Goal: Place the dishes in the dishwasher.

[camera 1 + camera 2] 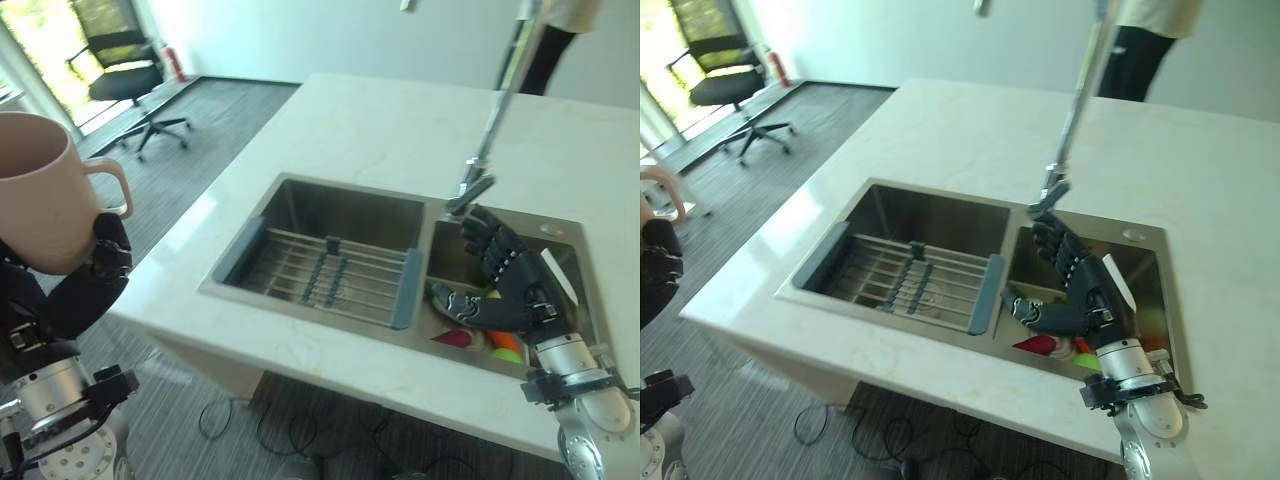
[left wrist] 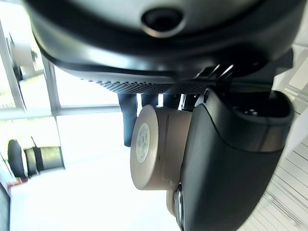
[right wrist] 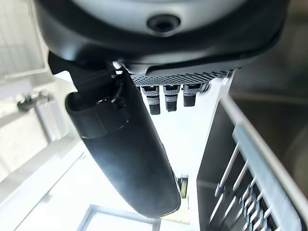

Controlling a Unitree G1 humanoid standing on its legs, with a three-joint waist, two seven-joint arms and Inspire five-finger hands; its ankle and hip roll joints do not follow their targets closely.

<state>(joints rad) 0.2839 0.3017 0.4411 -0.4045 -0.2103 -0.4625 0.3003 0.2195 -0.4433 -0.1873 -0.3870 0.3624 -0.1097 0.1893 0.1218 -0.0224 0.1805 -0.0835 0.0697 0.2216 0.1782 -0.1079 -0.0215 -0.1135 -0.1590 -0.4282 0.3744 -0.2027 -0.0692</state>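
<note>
- Left eye view shows the mug, pale pink, at the near left edge, held off the counter and away from the sink, as if already lifted for carrying off to a dishwasher, which I cannot see here.
- The left hand has dark fingers curled round the mug's lower body just under the handle; the left wrist view confirms the clamp, with the mug's base facing that camera.
- The right hand hangs over the right basin of the sink, fingers spread and holding nothing, probably poised to fetch the next dish.
- Beneath it lie colourful vegetables, red, orange and green, partly hidden by the hand.
- The left basin carries a wire rack, and the faucet stands just beyond the right hand.
- Beyond the marble counter, an office chair and a person stand far off.
</note>
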